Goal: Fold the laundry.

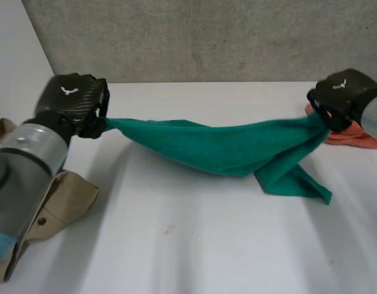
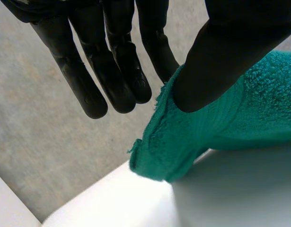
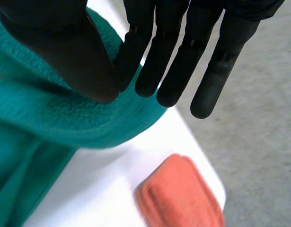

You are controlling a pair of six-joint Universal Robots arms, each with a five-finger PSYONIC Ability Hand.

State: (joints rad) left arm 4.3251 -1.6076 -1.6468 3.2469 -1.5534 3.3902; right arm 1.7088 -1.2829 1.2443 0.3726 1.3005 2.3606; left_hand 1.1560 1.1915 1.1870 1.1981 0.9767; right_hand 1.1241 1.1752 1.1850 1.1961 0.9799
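arms (image 1: 30, 150) grey, light-blue caps; hands (image 1: 72, 98) black, white emblem; fingers (image 2: 112, 71) black

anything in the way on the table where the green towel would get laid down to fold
Nothing visible. The green towel sags between the left hand and the right hand, both pinching it, over bare table. The orange cloth lies beyond the right hand and the beige garment at the table's left side, both off to the sides.

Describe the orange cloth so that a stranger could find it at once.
Start at the white table and go to its edge on the robot's right side. There, beside the right hand, lies the orange cloth. Unlike the green towel, which that hand pinches, it rests on the table and no hand holds it.
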